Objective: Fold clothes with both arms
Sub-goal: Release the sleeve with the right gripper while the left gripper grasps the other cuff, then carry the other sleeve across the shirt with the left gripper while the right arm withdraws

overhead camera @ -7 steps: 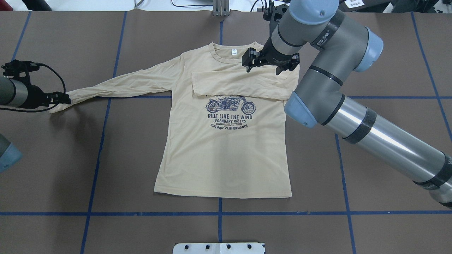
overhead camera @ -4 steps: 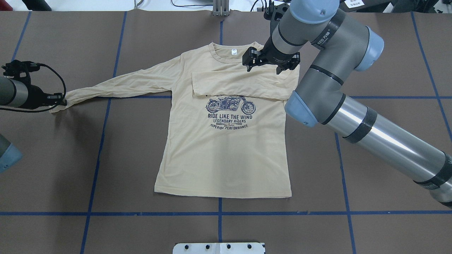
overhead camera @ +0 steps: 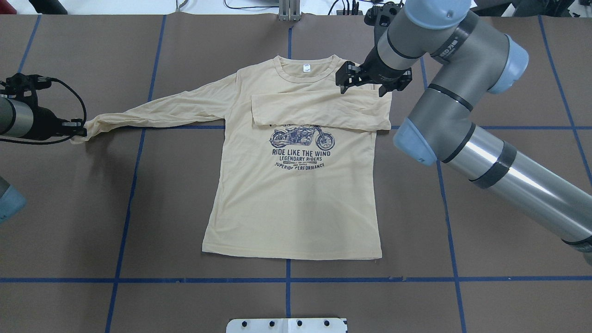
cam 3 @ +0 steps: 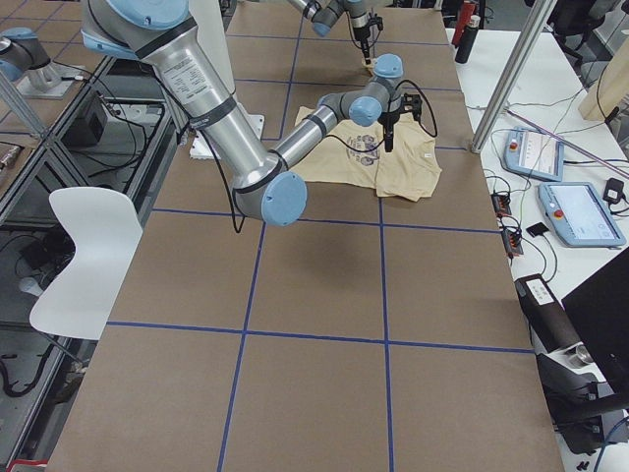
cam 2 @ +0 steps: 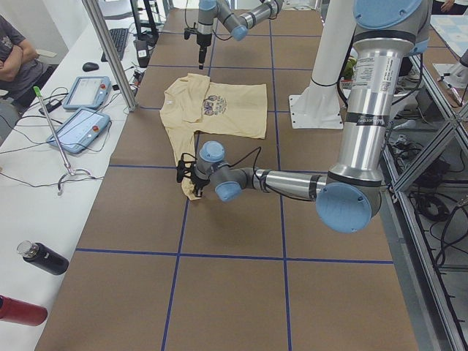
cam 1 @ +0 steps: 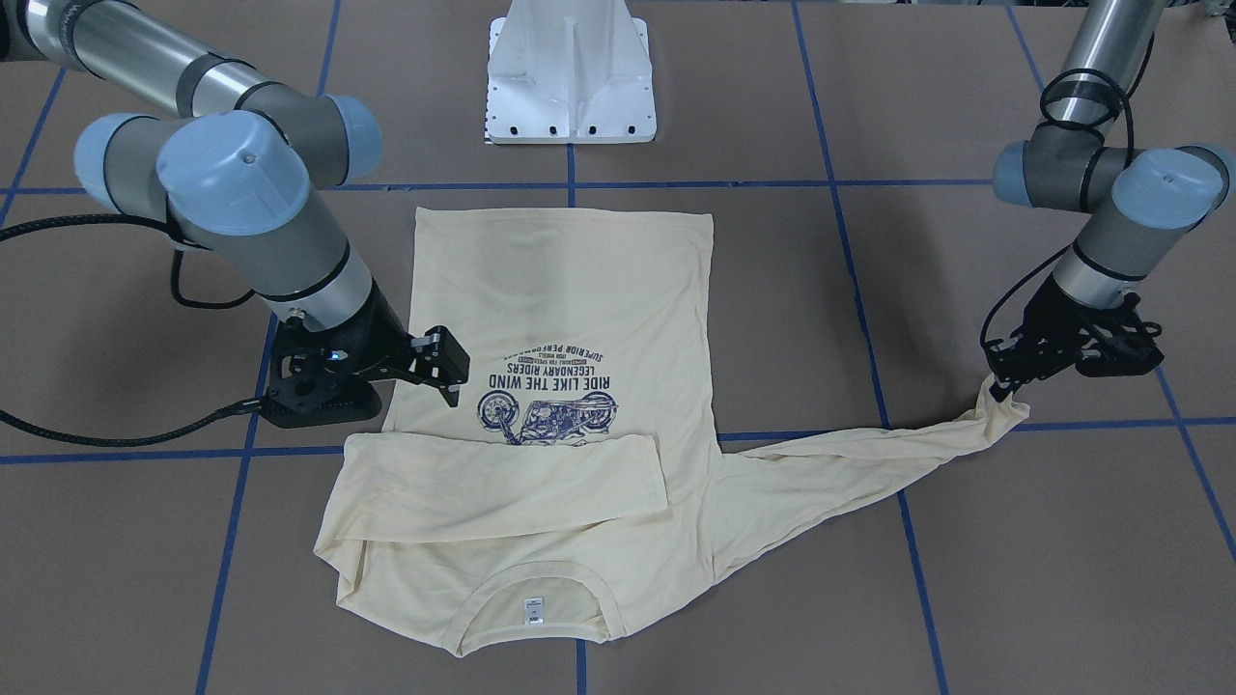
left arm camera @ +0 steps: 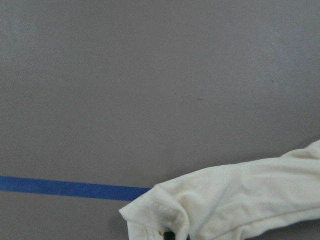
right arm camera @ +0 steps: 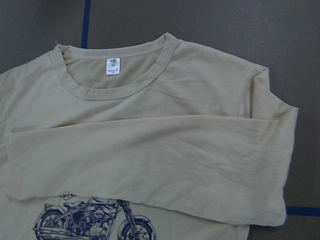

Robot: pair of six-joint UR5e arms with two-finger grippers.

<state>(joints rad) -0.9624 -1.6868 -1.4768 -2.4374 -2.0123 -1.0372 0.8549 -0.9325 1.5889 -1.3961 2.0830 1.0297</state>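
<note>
The left gripper (overhead camera: pixel 78 131) pinches the cuff of the shirt (overhead camera: pixel 291 208), whose sleeve runs from it to the body lying flat on the table (overhead camera: pixel 185 46). The right gripper (overhead camera: pixel 365 88) hangs spread and empty over the shirt's other shoulder, with the folded sleeve just beside it.

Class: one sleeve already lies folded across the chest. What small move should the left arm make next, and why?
Probably lift the cuff and carry it across the shirt: the left pincer grips it, its sleeve lies stretched out, and the right pincer hangs open.
</note>
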